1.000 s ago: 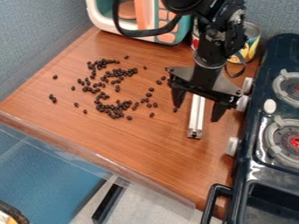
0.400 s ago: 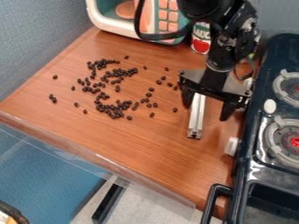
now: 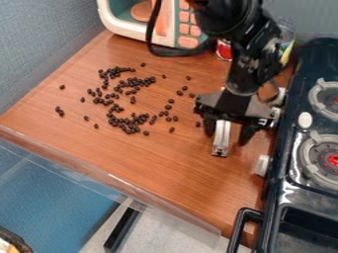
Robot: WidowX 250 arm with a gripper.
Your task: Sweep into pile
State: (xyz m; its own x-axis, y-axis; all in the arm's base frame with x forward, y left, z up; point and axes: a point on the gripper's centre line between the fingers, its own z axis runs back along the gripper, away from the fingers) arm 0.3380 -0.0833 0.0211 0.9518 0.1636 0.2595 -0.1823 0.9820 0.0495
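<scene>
Black hand (image 3: 226,139) lower astride white bar (image 3: 220,146), gap seemingly narrower.

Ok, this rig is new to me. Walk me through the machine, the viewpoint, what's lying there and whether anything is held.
The black machine is a robot arm, coming in from the top edge. A fixed camera looks down at a slant on a wooden counter. Small dark beans lie scattered there, mostly left of the arm in the picture. The gripper is the arm's two-fingered hand: its fingers are spread on either side of a pale bar, with a gap visible on the right, so it doesn't appear clamped. A stove stands at right.
</scene>
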